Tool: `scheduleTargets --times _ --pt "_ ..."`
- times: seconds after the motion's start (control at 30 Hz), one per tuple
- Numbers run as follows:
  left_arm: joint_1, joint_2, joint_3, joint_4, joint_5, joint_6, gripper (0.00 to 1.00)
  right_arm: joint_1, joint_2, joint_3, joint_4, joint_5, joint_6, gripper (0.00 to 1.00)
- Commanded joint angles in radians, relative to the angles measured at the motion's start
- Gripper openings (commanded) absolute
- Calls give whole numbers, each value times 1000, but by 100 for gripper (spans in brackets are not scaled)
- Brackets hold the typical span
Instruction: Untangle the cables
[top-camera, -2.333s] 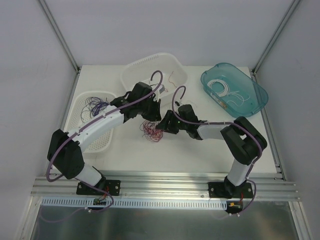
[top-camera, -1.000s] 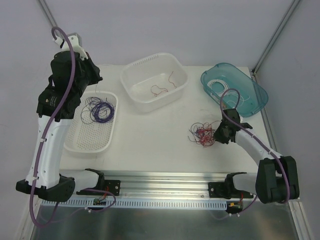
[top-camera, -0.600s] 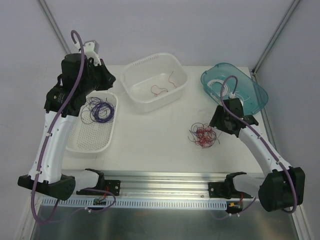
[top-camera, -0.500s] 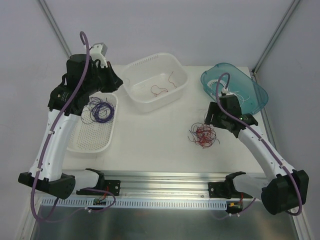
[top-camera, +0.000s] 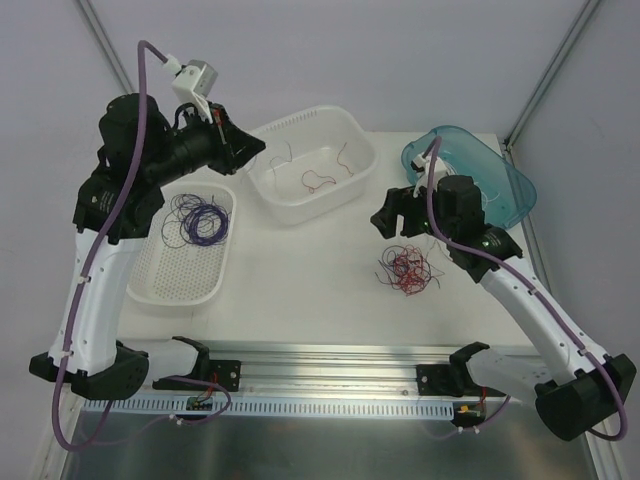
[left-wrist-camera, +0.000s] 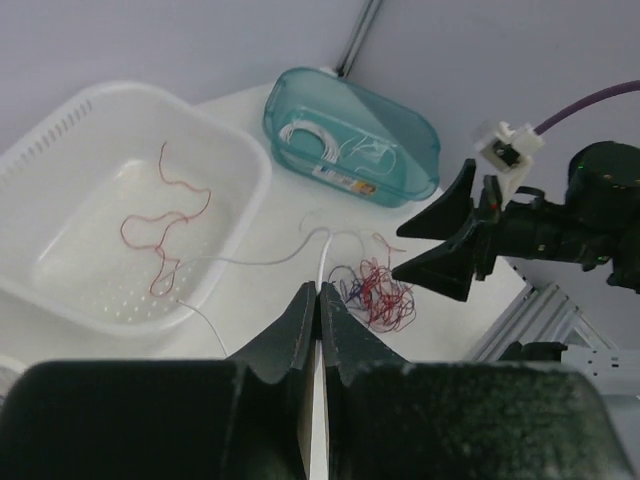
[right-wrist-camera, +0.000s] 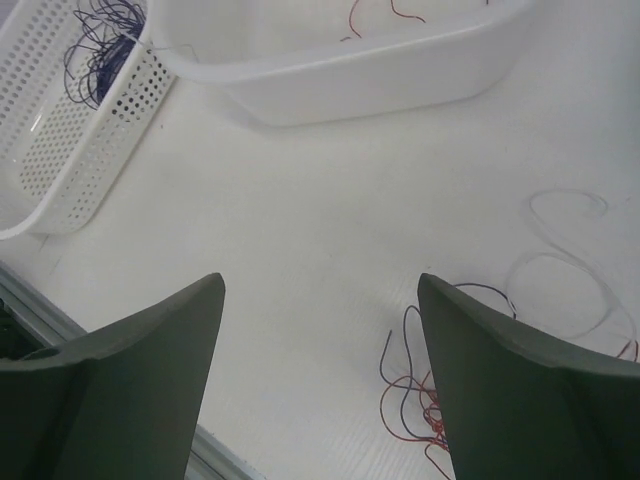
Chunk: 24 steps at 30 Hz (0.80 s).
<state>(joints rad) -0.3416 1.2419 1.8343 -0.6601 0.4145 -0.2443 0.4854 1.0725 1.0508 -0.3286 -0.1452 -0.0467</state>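
Observation:
A tangle of red and purple cables (top-camera: 408, 268) lies on the white table, right of centre. My right gripper (top-camera: 392, 215) hovers open just above and left of it, holding nothing; in the right wrist view the tangle (right-wrist-camera: 415, 400) shows beside the right fingertip of that gripper (right-wrist-camera: 320, 285). My left gripper (top-camera: 258, 148) is raised over the left rim of the white basket (top-camera: 300, 118). Its jaws (left-wrist-camera: 320, 290) are shut on a thin white cable (left-wrist-camera: 323, 258), which trails down over the basket. Loose red cables (top-camera: 320, 180) lie in the basket.
A perforated white tray (top-camera: 180, 285) at the left holds purple cables (top-camera: 200, 220). A teal bin (top-camera: 510, 200) at the back right holds white cables (top-camera: 450, 185). A loose white loop (right-wrist-camera: 570, 240) lies on the table by the tangle. Metal rails run along the near edge.
My right gripper opened, let go of the tangle and rose up and left of it. My left arm swung right from above the tray to the basket's left rim, still shut.

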Motion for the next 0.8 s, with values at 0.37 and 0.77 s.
scheduleTargets --times 0.37,0.77 --pt "-59 50 290 120 207 -64 0 28 -59 92 143 -151 -51 93" --pt "-155 -2 -90 232 181 -95 0 74 0 52 285 -339 16 96"
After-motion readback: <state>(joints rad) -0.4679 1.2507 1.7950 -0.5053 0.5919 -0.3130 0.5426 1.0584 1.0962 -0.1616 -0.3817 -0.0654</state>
